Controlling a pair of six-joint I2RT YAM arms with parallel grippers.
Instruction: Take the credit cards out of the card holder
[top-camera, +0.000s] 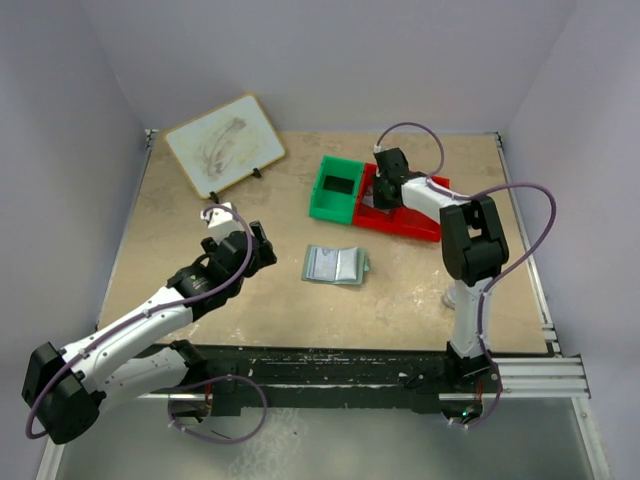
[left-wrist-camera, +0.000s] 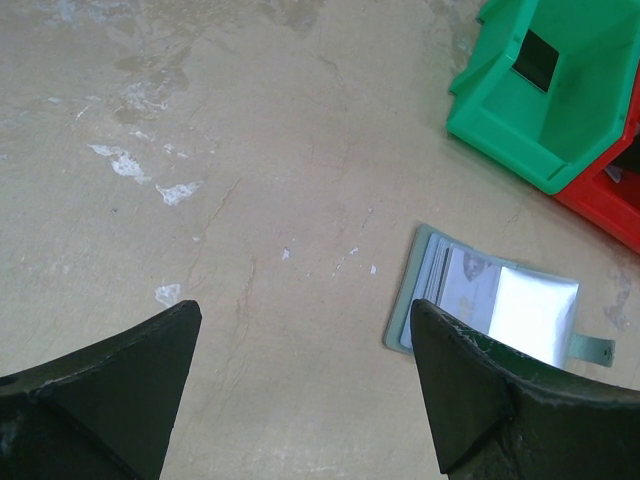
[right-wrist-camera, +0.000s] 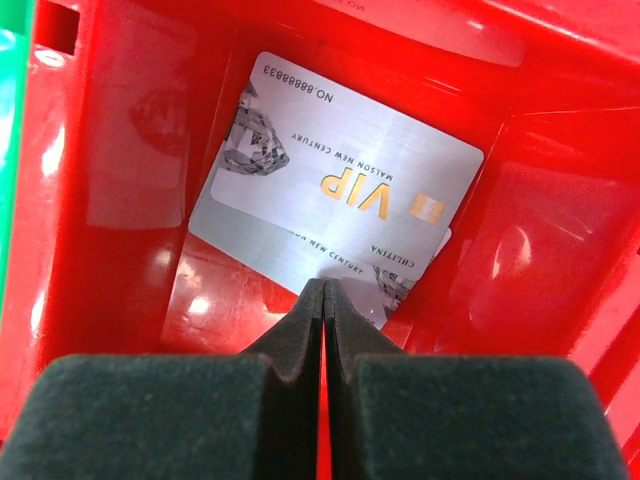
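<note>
Open holder (top-camera: 336, 264) could be dragged along, since it is not pinned down.

Nearest, the left claw (left-wrist-camera: 305, 320) is held wide open above the bench (top-camera: 420, 300), with nothing in it, just left of the holder. The holder is laid flat in the middle of the bench, opened like a book with its inside up. Its long side is laid left to right, a little tilted, and its small tab (left-wrist-camera: 600, 351) is pointed right. Farthest, the right claw (right-wrist-camera: 325, 290) is shut tight on nothing over the cards (right-wrist-camera: 340, 170) in the red bin (right-wrist-camera: 100, 250); they could be bumped.
</note>
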